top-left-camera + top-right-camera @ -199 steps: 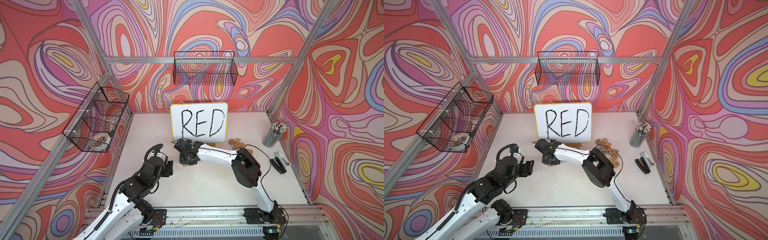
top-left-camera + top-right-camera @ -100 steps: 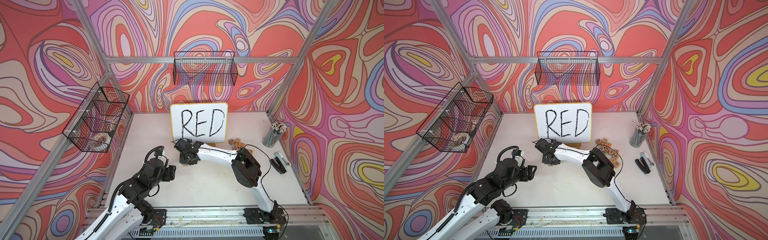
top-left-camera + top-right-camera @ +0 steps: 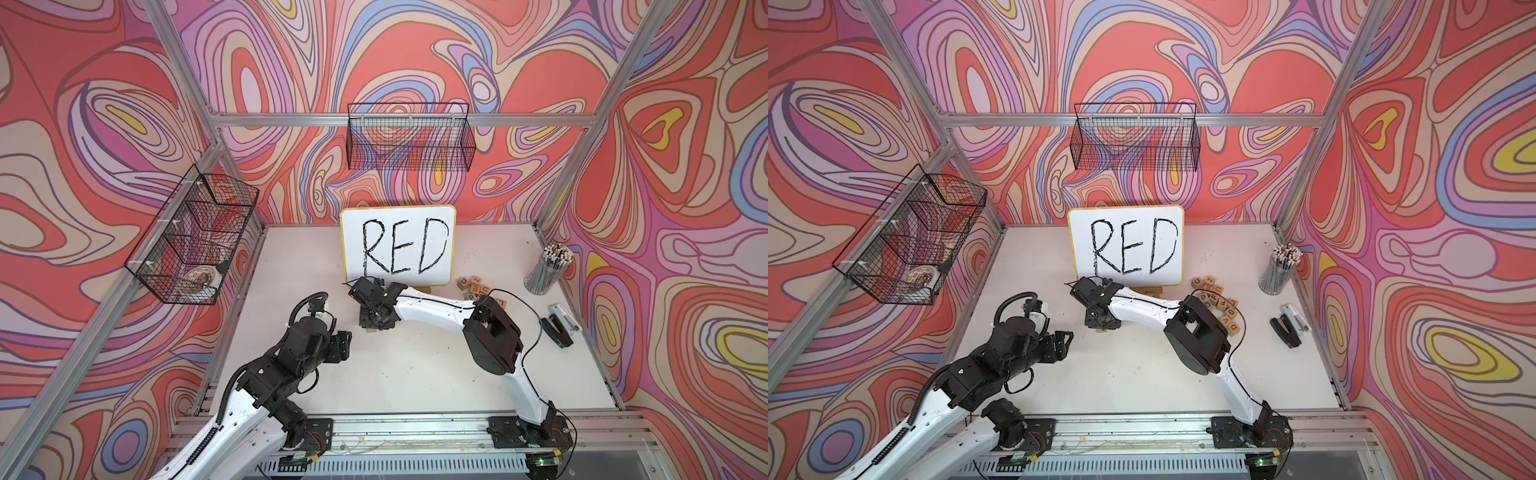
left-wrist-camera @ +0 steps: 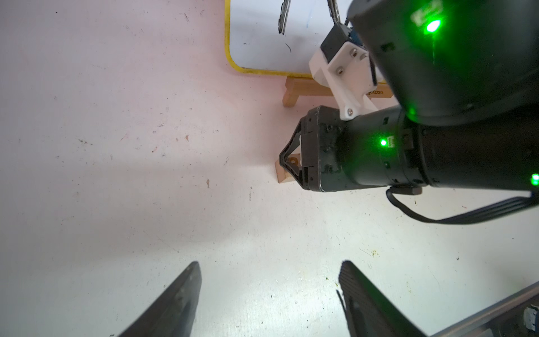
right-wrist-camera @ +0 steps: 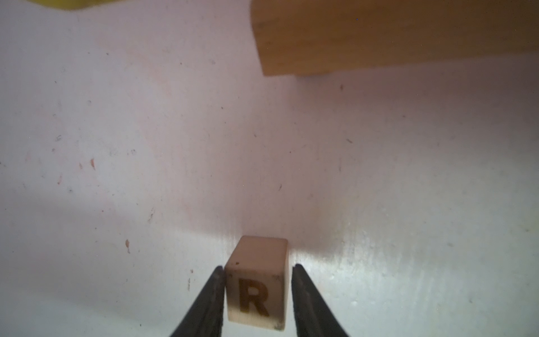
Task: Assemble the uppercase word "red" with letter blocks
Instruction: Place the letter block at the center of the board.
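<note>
Right tool (image 5: 257, 267) newly slack around the R block (image 5: 255, 294)

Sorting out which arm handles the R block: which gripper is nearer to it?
Right. The right gripper straddles the R block, a finger on each side. The left gripper hangs apart, back toward the robot's left, jaws empty.
</note>
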